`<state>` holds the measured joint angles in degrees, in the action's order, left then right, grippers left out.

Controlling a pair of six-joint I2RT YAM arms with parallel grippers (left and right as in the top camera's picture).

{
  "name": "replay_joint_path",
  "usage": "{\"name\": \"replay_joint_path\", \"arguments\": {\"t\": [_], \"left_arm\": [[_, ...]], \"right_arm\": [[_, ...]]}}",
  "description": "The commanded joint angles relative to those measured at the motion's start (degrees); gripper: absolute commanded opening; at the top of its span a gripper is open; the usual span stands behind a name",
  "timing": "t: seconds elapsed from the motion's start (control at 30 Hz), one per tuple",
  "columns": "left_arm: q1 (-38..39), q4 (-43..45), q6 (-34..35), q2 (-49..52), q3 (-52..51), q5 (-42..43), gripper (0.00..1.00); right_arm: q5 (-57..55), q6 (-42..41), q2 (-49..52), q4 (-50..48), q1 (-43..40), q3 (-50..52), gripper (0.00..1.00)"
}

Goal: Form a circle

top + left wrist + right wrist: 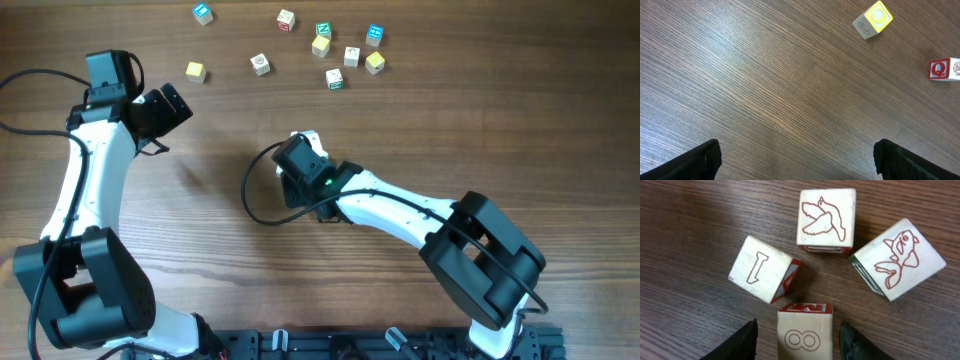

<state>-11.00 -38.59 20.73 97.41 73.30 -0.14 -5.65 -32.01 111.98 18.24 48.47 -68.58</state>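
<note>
The circle shows in the right wrist view as pale wooden cubes set close together: a bird cube [826,217], a fish cube [897,257], a tilted cube with a "1" [760,267] and an "8" cube [805,335] with a red face. My right gripper [799,327] is open astride the "8" cube, with a gap on each side. In the overhead view the right gripper [300,160] hides most of the circle; parts of pale cubes peek out. My left gripper [165,110] is wide open over bare wood [797,150].
Several loose cubes lie along the table's far edge, among them a blue one [203,13], a yellow one [195,71] and a cluster [335,78]. The left wrist view shows a yellow cube [873,19] and a red Q cube [945,68]. A black cable [255,195] loops beside the right arm.
</note>
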Motion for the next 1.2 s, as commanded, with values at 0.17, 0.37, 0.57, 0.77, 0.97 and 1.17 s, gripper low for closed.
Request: {"name": "replay_joint_path", "arguments": {"t": [0.17, 0.37, 0.57, 0.77, 0.97, 1.17], "left_arm": [[-0.09, 0.04, 0.74, -0.55, 0.31, 0.07, 1.0], [-0.09, 0.02, 0.74, -0.55, 0.31, 0.07, 1.0], [-0.09, 0.02, 0.76, -0.55, 0.31, 0.07, 1.0], [-0.09, 0.02, 0.74, -0.55, 0.31, 0.07, 1.0], [-0.09, 0.02, 0.76, -0.55, 0.31, 0.07, 1.0], [-0.09, 0.02, 0.74, -0.55, 0.31, 0.07, 1.0]], "right_arm": [[-6.69, 3.3, -8.52, -0.63, 0.2, -0.57, 0.55], [-6.38, 6.71, -11.13, -0.85, -2.19, -0.85, 0.44], [-2.58, 6.51, -11.13, 1.2, -4.39, -2.45, 0.04], [-3.32, 8.0, -11.04, 5.01, -6.64, -2.34, 0.04], [4.7, 12.48, -11.06, 11.04, -13.51, -8.2, 0.04], [5.95, 17.2, -10.91, 22.91, -21.73, -32.79, 0.5]]}}
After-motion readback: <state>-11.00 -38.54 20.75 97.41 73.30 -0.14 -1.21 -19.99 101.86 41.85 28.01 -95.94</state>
